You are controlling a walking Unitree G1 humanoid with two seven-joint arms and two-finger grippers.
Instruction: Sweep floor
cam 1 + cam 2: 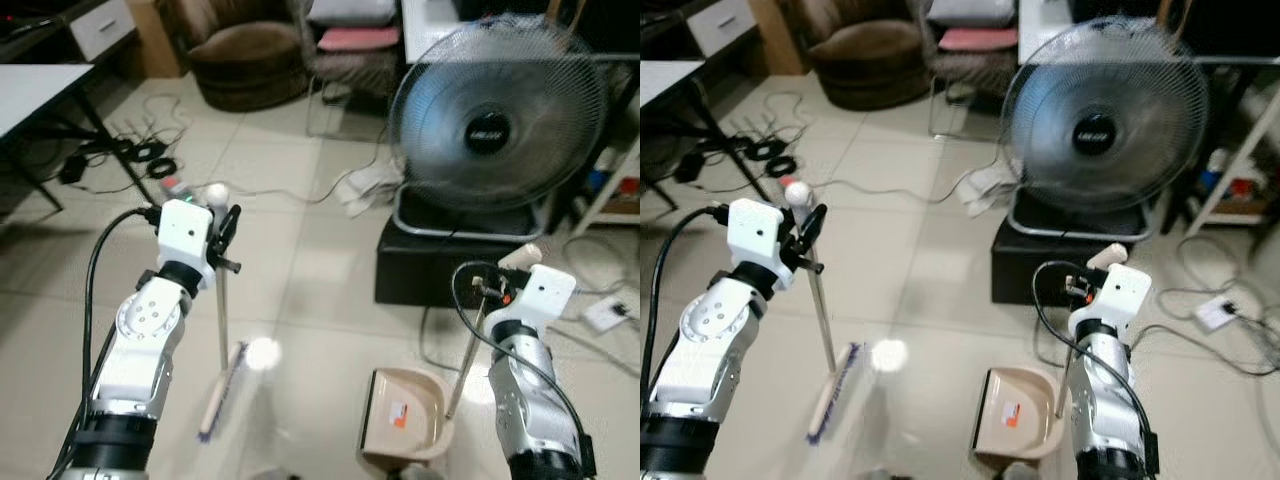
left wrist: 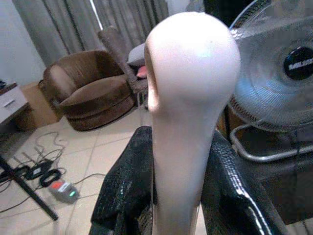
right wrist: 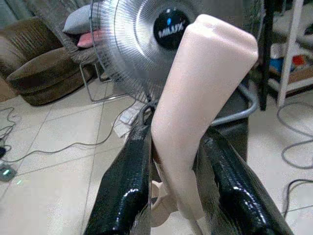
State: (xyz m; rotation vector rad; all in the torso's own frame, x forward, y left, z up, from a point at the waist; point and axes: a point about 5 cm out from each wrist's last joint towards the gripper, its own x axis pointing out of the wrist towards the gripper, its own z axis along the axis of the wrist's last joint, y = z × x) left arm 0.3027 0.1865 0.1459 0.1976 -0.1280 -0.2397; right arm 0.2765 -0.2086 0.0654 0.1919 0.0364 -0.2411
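The left gripper [image 2: 171, 196] clamps the broom [image 1: 221, 330] by its rounded handle top, bristles resting on the tiled floor [image 1: 300, 270]. The right gripper [image 3: 176, 191] grasps the dustpan [image 1: 405, 415] handle, pan standing beside the broom, before the fan [image 1: 495, 120].
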